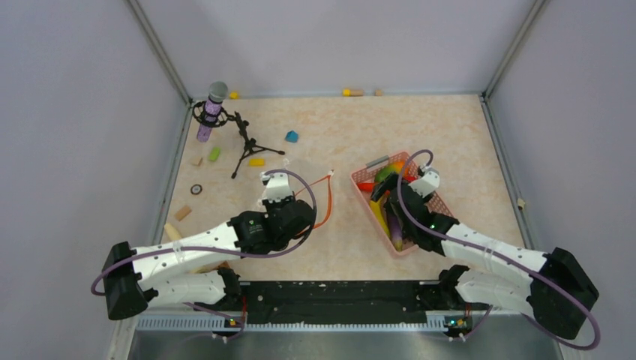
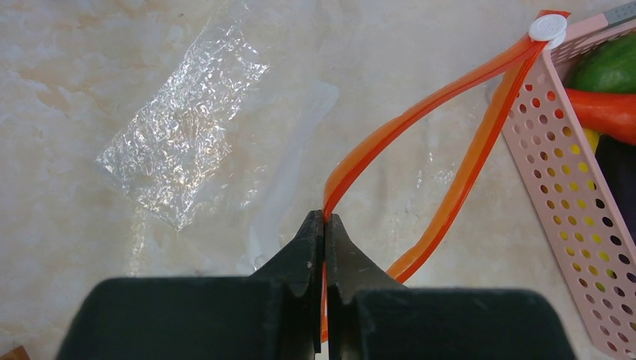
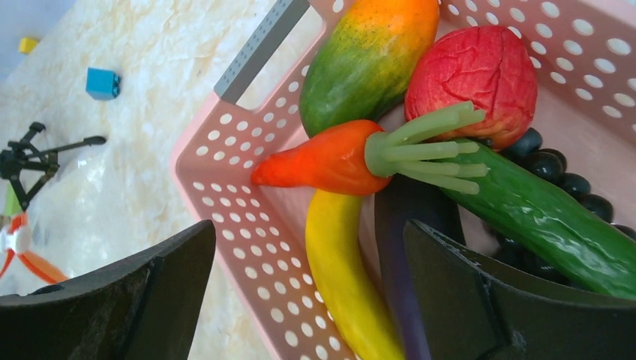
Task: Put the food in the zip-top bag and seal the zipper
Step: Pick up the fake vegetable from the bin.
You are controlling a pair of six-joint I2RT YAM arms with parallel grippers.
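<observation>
My left gripper (image 2: 324, 219) is shut on the orange-red zipper (image 2: 420, 112) and pinches one side of the strip, which loops open above the table. The white slider (image 2: 547, 28) sits at the strip's far end, by the basket. The clear zip-top bag (image 2: 180, 135) lies crinkled on the table beyond the jaws. In the top view, the left gripper (image 1: 285, 199) is left of the basket. My right gripper (image 3: 307, 240) is open over the basket's left wall, with a yellow banana (image 3: 345, 270) and a purple eggplant (image 3: 409, 247) between its fingers. An orange carrot (image 3: 322, 161), a cucumber (image 3: 540, 214), grapes (image 3: 555, 161) and a red fruit (image 3: 472, 75) lie there too.
The pink perforated basket (image 1: 442, 202) holds the food right of centre. A microphone on a black tripod (image 1: 217, 112) stands at the back left. Small blocks lie around it: blue (image 1: 292, 136), green (image 1: 214, 154), yellow (image 1: 256, 161). Wooden pieces (image 1: 183, 212) lie by the left wall.
</observation>
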